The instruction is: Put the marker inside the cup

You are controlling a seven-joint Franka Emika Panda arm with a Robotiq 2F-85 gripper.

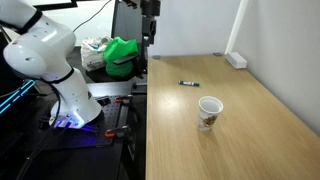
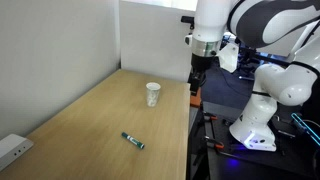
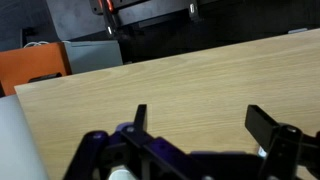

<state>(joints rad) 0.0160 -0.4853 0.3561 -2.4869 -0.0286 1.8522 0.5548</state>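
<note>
The marker (image 1: 188, 83) lies flat on the wooden table, dark with a teal-green part; it also shows in an exterior view (image 2: 133, 141) near the table's front. The white paper cup (image 1: 209, 112) stands upright on the table, and shows in an exterior view (image 2: 153, 94) as well. My gripper (image 2: 197, 80) hangs high at the table's edge, away from the cup and the marker. In the wrist view the gripper (image 3: 200, 122) is open and empty over bare wood. Both marker and cup show partly at the bottom of the wrist view.
The wooden table (image 1: 240, 110) stands against a white wall. A white power strip (image 1: 236, 60) lies at one table corner, also visible in an exterior view (image 2: 12, 150). A green object (image 1: 122, 55) and clutter sit beside the table near the robot base (image 1: 70, 100).
</note>
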